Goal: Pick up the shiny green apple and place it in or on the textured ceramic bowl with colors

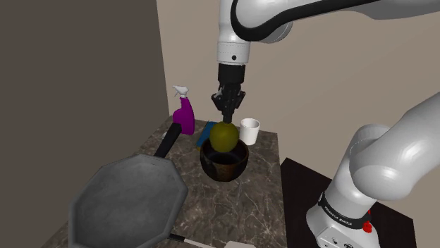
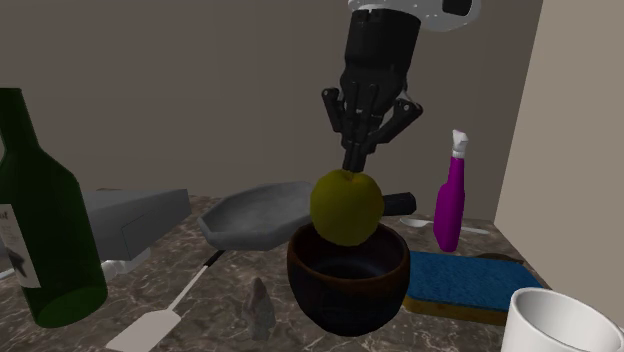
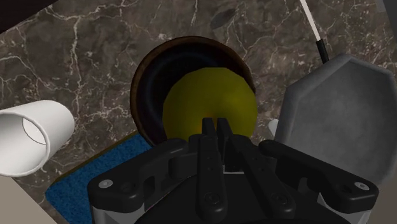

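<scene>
In the shoulder view, the gripper (image 1: 229, 111) hangs from the white arm and points straight down. Its two black fingers are pressed close together and pinch the top of the apple (image 1: 224, 137). The apple is round, smooth and yellow-green. It hangs right over the bowl (image 1: 224, 163), and its bottom just dips into the bowl's mouth. The bowl is round, deep and dark brown. It stands on a dark stone counter (image 1: 254, 204) with thin pale veins. A white cup (image 1: 249, 131) stands just beside the bowl, on the shoulder view's right and a bit farther back. A purple spray bottle (image 1: 185, 116) stands far back on that view's left. A big grey eight-sided pan (image 1: 127, 201) lies near, also on the left.

In the second exterior view, the gripper (image 2: 357, 163) comes down from above, with its fingers tight together on the apple's top. The apple (image 2: 346, 207) shines a little. The bowl (image 2: 348, 285) under it looks glossy. A flat blue sponge (image 2: 465, 280) lies beside the bowl on this view's right. A dark green bottle (image 2: 40, 240) stands near on the left.

In the wrist view, the fingers (image 3: 208, 135) meet on the apple (image 3: 203, 98). The bowl's round rim (image 3: 145, 76) rings the apple from behind.
</scene>
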Controlling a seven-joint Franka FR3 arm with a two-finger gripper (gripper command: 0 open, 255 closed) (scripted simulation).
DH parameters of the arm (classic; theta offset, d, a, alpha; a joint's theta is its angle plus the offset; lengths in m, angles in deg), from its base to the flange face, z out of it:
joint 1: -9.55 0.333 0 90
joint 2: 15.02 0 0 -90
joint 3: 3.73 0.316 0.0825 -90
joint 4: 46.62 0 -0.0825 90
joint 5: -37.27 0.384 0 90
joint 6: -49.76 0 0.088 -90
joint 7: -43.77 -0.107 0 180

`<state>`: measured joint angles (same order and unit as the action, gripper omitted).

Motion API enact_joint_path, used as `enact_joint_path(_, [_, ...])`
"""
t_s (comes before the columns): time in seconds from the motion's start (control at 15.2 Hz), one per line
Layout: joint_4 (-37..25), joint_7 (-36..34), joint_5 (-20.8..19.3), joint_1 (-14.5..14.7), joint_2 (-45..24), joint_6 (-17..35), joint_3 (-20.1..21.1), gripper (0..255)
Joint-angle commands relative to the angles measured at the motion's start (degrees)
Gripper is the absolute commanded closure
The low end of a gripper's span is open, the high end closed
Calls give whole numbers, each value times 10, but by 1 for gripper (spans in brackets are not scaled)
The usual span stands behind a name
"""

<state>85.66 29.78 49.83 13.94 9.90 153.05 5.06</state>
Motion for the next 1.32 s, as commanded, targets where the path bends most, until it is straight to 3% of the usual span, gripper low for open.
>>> enact_joint_path(0.0, [0,0,0,0,0,0,0,255])
enact_joint_path(0.07, [0,0,0,0,0,0,0,255])
enact_joint_path(0.13, [0,0,0,0,0,0,0,0])
enact_joint_path(0.46, [0,0,0,0,0,0,0,0])
enact_joint_path(0.73, [-74,-3,-8,-5,-3,-72,-10,0])
enact_joint_path(1.25, [-74,-3,-8,-5,-3,-72,-10,0])
